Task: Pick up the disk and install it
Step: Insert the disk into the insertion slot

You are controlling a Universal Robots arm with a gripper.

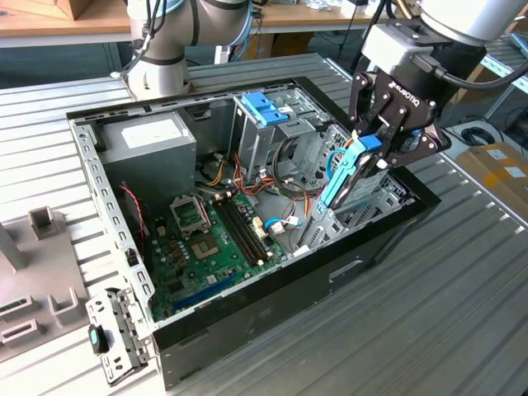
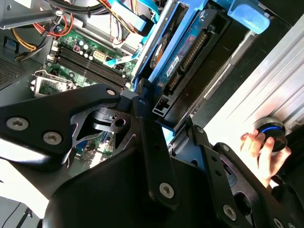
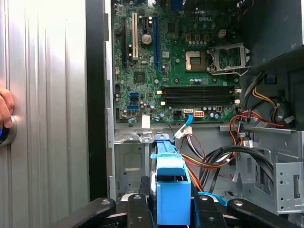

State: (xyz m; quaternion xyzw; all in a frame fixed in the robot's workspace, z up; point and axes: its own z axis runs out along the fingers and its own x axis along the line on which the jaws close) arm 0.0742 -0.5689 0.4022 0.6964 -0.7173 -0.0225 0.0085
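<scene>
The disk (image 1: 341,180), a flat drive edged with blue plastic rails, stands on its edge and leans a little, clamped between the fingers of the black gripper (image 1: 371,150). It is held at the end of the open computer case (image 1: 272,322) towards the exterior view's right, with its lower end down in the grey metal bay there; how far in it sits cannot be told. In the second wrist view the disk (image 2: 190,52) shows its connector edge beside the gripper (image 2: 164,107). In the first wrist view its blue rail (image 3: 170,185) rises between the two black fingers (image 3: 137,209). Inside the case lie a green motherboard (image 1: 206,247), a grey power supply box (image 1: 148,144), a metal drive cage with a blue handle (image 1: 266,111) and bundles of coloured cables (image 1: 289,194). The case rests on a ribbed metal table (image 1: 445,305). A person's hand (image 2: 259,147) rests on a round knob (image 2: 271,133) on that table, near the case.
</scene>
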